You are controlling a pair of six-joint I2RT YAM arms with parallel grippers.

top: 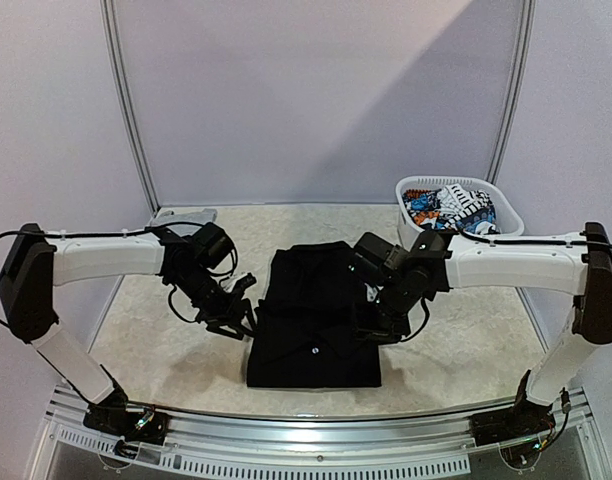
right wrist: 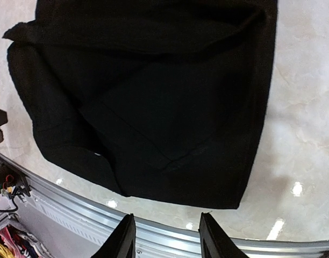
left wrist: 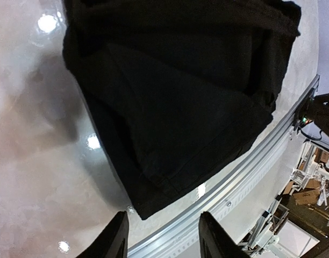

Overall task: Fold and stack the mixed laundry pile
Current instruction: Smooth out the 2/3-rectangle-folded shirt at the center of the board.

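Seen from my remote station, the hazards run left to right. The light grey top (top: 189, 215) lies flat at the far left corner of the surface (top: 156, 350), well apart from everything else, so I judge that carrying another piece over to it risks the fold sagging open on the way. The left end effector (top: 238, 318) hangs low just beside the left edge of the folded black garment (top: 314, 325), its fingers (left wrist: 119, 239) spread moderately with nothing between them. A sideways drift here could catch the hem and drag the layers apart. The black garment sits at the centre of the surface, its near hem close to the metal rail (top: 316, 425), and a push toward the arm bases could slide it onto that rail. The right end effector (top: 376, 330) hovers at the garment's right edge, fingers (right wrist: 212, 239) likewise apart and empty. I cannot tell whether it touches the cloth, and a lift with fabric snagged would undo the fold. At far right the white basket (top: 411, 190) holds the printed piece (top: 451, 208), bunched up, and the right arm passes just in front of it, so a careless swing might knock it. Counted: one grey top, two arms with one end effector each, one black garment, one basket and one printed piece in view. I cannot tell whether more lies beneath it.
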